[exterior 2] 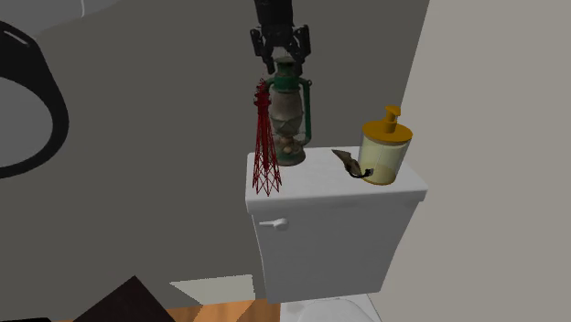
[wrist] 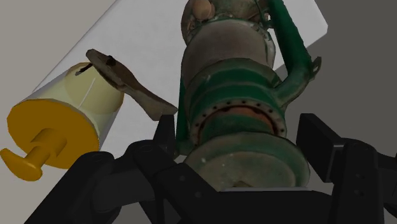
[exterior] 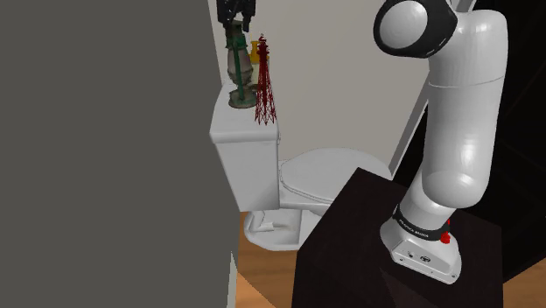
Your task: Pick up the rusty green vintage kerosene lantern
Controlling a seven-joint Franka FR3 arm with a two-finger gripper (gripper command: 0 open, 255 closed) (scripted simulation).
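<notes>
Straddling: black claw (exterior 2: 286, 60), fingers apart, around cap of rusty green metal lantern (exterior 2: 289, 114)
Risk: an uneven squeeze could tip it into red lattice tower (exterior 2: 265, 155)

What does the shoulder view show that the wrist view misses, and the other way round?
Shoulder view: the white arm, its dark stand, the toilet seat and a red tower model. Wrist view: a brown curved piece beside the yellow-capped jar, and rust on the lantern. Both: the lantern on the tank lid, with the gripper at its top.
</notes>
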